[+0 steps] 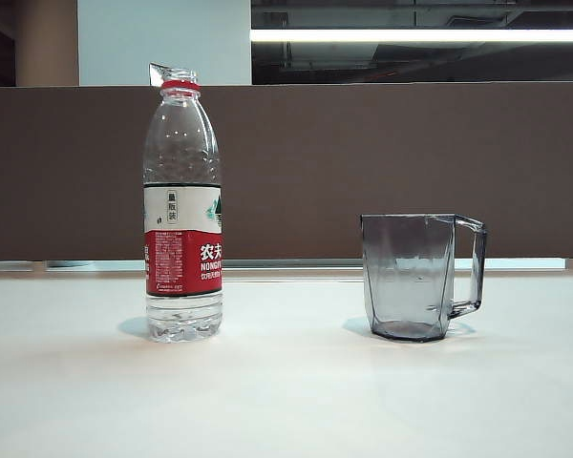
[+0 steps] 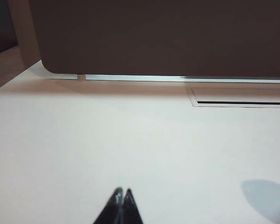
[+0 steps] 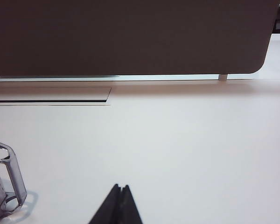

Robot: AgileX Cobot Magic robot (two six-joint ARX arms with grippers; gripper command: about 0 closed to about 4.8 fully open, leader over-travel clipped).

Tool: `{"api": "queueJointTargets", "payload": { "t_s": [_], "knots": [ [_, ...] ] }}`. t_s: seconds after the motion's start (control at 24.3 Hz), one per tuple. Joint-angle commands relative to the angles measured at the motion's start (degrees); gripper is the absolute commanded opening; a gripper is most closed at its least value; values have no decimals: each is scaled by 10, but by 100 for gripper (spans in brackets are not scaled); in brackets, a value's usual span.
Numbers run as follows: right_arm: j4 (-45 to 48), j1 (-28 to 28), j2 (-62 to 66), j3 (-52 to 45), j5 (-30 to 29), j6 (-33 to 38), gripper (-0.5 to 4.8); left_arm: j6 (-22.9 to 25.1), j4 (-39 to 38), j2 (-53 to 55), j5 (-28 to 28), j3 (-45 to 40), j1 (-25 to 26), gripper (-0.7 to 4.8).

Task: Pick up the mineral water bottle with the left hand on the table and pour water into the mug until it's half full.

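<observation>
a mineral water bottle [image 1: 182,205] stands upright on the left of a white table [image 1: 286,401], its cap off and a red ring at the neck, with water [image 1: 182,317] visible below the white-and-red label. well apart to its right sits a smoky-grey faceted mug [image 1: 410,277], upright, its squared handle turned to the right, away from the bottle. a brown partition panel [image 1: 363,162] runs behind both, along the table's far edge. neither arm shows in the exterior view. in the left wrist view, the left gripper [image 2: 121,192] hangs over bare tabletop, its two dark fingertips pressed together with nothing between them; a slot-shaped cable opening [image 2: 242,102] lies near the panel. in the right wrist view, the right gripper [image 3: 121,187] is likewise closed on nothing, its tips meeting above the table, with the mug's handle [image 3: 9,179] just in frame off to one side, clear of the fingers.
</observation>
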Motion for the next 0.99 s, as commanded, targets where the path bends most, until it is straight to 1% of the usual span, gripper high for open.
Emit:
{"api": "queueJointTargets", "payload": {
  "t_s": [0.04, 0.25, 0.29, 0.41, 0.49, 0.53, 0.66, 0.86, 0.95, 0.99],
  "knots": [
    [11, 0, 0, -4, 1, 0, 12, -4, 6, 0, 1, 3, 1, -3],
    [11, 0, 0, -4, 1, 0, 11, -4, 7, 1, 1, 3, 1, -4],
    [12, 0, 0, -4, 1, 0, -1, -5, 10, 1, 1, 3, 1, -4],
    [12, 0, 0, 3, -1, 9, -5, -11, 14, 0, 0, 11, 1, -4],
    [-3, 0, 0, 20, 0, 49, -5, -31, 3, 1, -5, 24, 1, -4],
    [-21, 0, 1, 39, 2, 59, -5, -51, -24, 2, -17, 43, 1, -4],
    [-42, 0, 14, 74, 1, 58, -5, -50, -27, 14, -19, 68, 1, -4],
    [-59, 0, 53, 118, 1, 56, -5, -51, -26, 70, -19, 110, 0, -4],
    [-65, 0, 81, 147, 0, 50, -5, -51, -19, 115, 2, 135, 0, -4],
    [-66, 1, 104, 169, -1, 36, -5, -51, -16, 153, 17, 157, 0, -4]
  ]
}}
